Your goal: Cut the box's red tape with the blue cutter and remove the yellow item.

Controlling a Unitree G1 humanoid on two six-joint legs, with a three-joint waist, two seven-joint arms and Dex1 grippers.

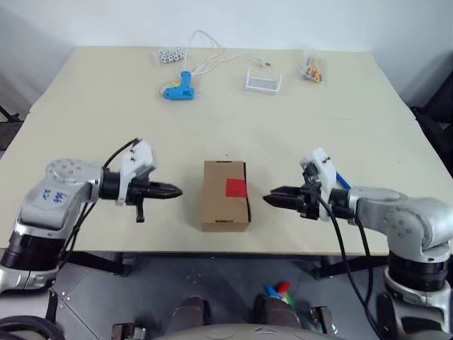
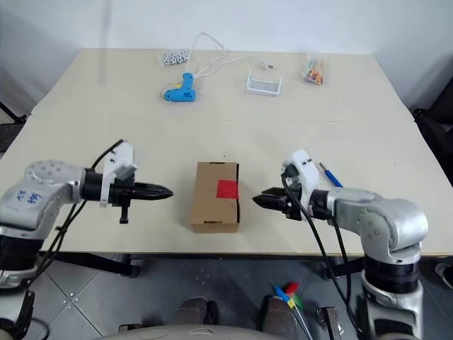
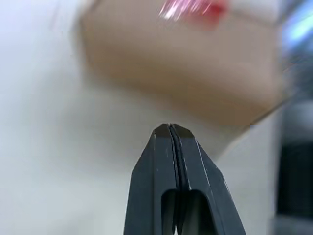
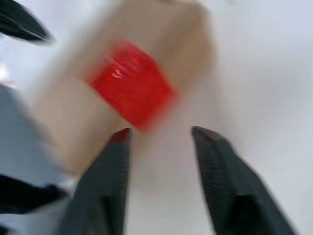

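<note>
At the near edge of the pale matte counter, a small brown cardboard box lies flat between two empty hands.
The box looks light, stiff-walled and easily dented, so it is best steadied by its long side walls, judging from its plain thin card; its glossy red square of tape sits over the flap seam toward the right edge, slick and thin; the left hand is clenched tight on nothing, just beside the box; the right hand is parted and empty, aimed at the tape; the slim dark-blue pen-like cutter rests on the counter behind the right wrist, rigid and narrow, probably best pinched mid-shaft; a light-blue plastic glue gun with its white cord lies well apart at the far side.
</note>
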